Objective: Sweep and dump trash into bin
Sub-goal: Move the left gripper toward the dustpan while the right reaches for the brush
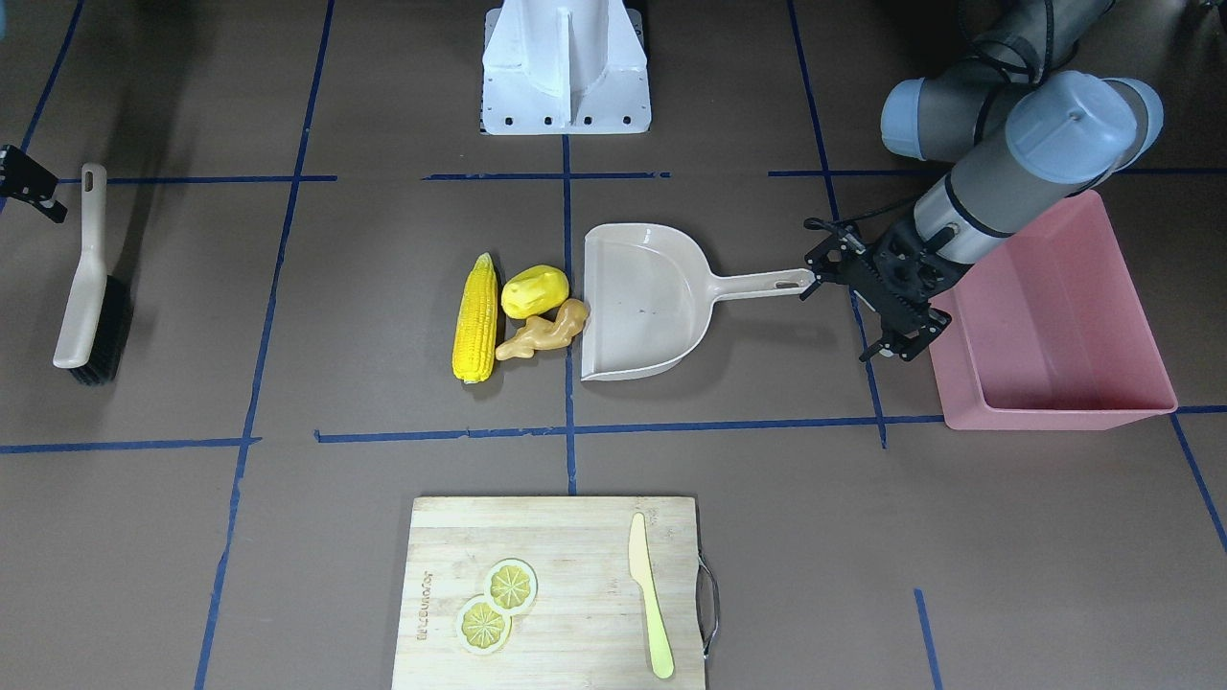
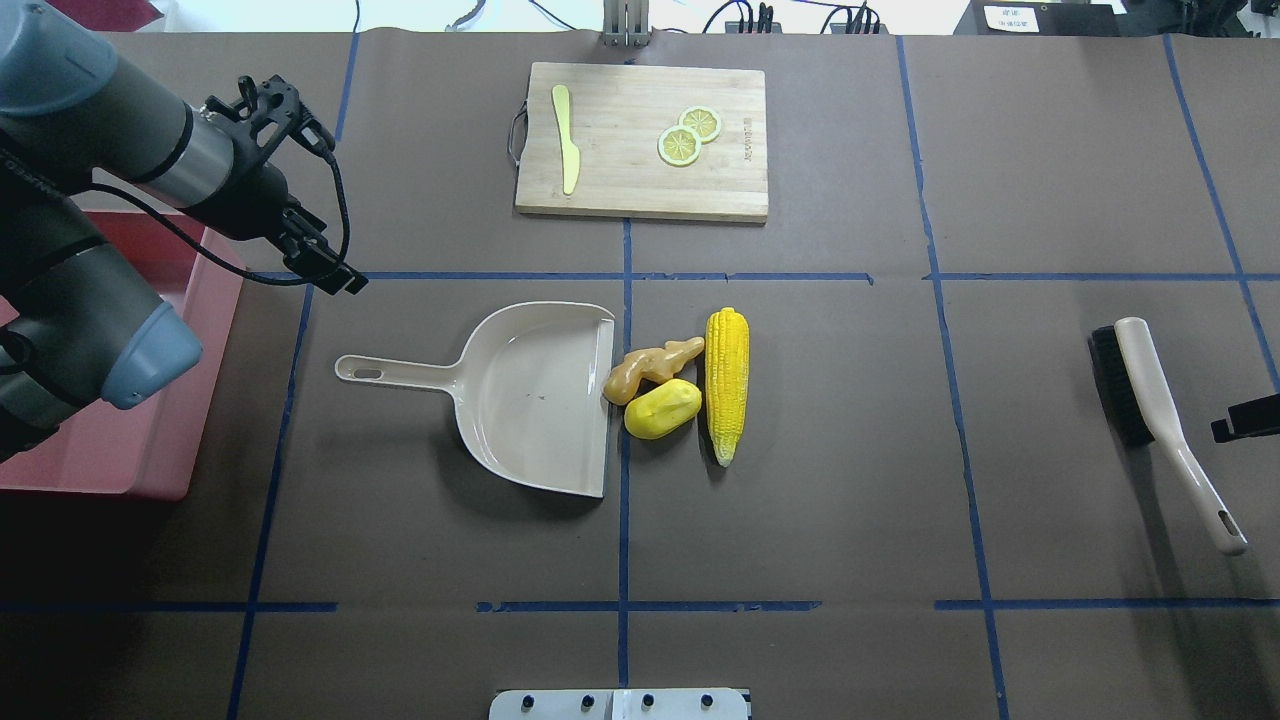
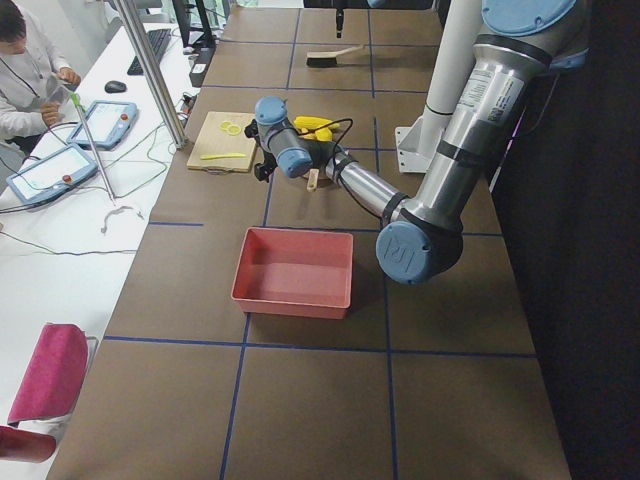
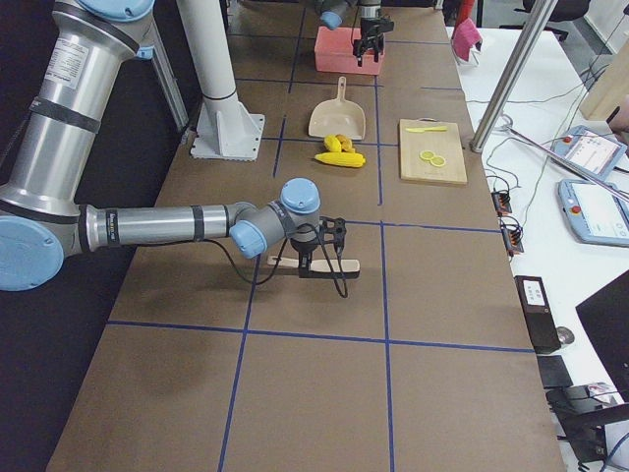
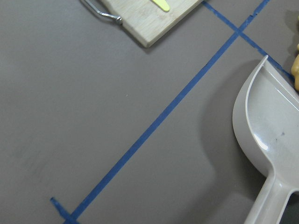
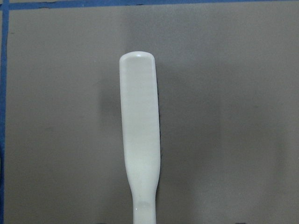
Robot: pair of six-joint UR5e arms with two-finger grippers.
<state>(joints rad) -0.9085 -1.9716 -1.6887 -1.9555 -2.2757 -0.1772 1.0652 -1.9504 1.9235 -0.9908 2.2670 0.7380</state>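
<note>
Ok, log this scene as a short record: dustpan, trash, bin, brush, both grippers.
dustpan: flat on the table, empty
trash: corn cob, yellow potato-like piece and ginger root, on the table at the dustpan's open edge, none swept in
bin: pink tub on the robot's left, empty
brush: lying on the robot's right, not held
left gripper: open, empty, raised near the dustpan's handle
right gripper: by the brush, partly cut off; open

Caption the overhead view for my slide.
Left gripper open near the dustpan handle; corn, potato and ginger at its mouth; brush far right.
</note>
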